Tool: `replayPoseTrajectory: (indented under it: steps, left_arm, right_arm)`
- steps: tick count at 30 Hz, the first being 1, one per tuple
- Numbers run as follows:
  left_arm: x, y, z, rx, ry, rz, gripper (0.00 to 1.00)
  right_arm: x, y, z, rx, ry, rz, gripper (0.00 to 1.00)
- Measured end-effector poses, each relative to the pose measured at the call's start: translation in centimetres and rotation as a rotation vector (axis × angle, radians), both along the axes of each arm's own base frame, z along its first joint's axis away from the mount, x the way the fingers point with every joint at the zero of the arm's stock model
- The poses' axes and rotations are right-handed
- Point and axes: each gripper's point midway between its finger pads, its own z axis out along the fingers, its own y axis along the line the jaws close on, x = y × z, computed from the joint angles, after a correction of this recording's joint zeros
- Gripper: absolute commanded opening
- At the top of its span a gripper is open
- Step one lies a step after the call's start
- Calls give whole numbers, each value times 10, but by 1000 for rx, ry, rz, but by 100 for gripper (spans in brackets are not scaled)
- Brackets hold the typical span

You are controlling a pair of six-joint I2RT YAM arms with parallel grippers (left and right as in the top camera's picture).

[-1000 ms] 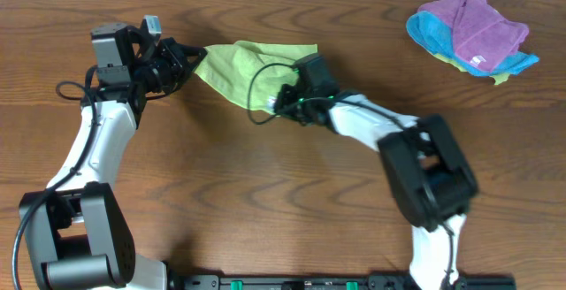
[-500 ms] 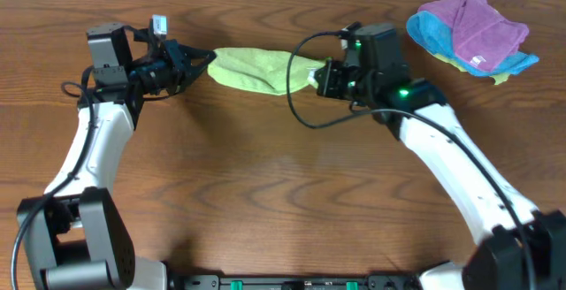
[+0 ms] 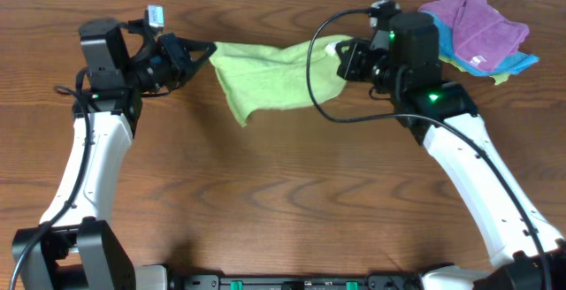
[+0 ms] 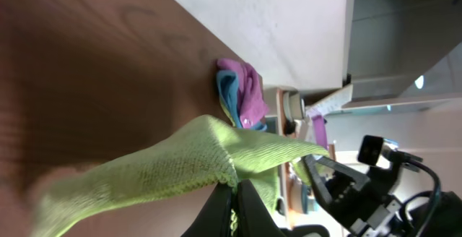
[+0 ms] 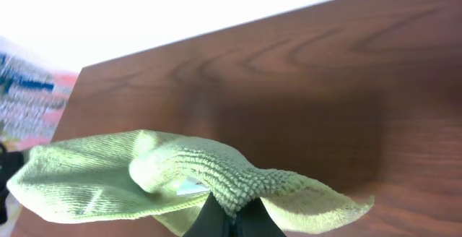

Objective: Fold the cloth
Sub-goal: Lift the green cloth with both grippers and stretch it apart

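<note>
The lime-green cloth (image 3: pixel 265 76) hangs stretched between my two grippers above the far middle of the table, its lower edge drooping to the left. My left gripper (image 3: pixel 210 51) is shut on its left corner; in the left wrist view the cloth (image 4: pixel 166 168) runs out from the pinched jaws (image 4: pixel 234 194). My right gripper (image 3: pixel 340 56) is shut on its right corner; in the right wrist view the cloth (image 5: pixel 108 175) drapes over the closed jaws (image 5: pixel 232 215).
A pile of a purple cloth (image 3: pixel 478 20) on a bright blue cloth (image 3: pixel 432 35) lies at the far right corner, just behind my right arm. It also shows in the left wrist view (image 4: pixel 238 92). The wooden table (image 3: pixel 283 184) spreads below.
Both grippers have pulled apart and lifted, spreading the bunched cloth into a wide sheet. The right arm has swung from the table's middle to the far right.
</note>
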Motion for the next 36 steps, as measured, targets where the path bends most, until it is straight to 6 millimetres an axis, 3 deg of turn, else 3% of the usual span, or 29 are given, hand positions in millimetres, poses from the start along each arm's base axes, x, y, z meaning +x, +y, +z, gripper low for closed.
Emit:
replayPoseTrajectory:
  steps: [8,18,20,25,27,29,36]
  left_arm:
    - [34,-6,8,4,-142,46,6]
    - [77,-8,-37,-31,-63,103,5]
    - [88,-8,-30,-34,-82,103,6]
    - [108,-8,16,-38,-174,92,6]
    - [109,-11,31,-44,-191,72,6]
    - [104,-14,29,-49,-156,40,6]
    - [63,-24,-34,17,109,-84,6]
  right_arm:
    - [30,-12,-6,-14,-11,-48,1]
    - [83,-5,-9,-63,-33,-50,1]
    - [89,-5,-5,-74,-41,-49,1]
    - [94,-9,11,-99,-69,-55,1]
    - [92,-11,10,-112,-52,-55,1]
    - [84,-15,-2,-139,4,-51,1]
    - [49,-22,-41,-233,189,7,2]
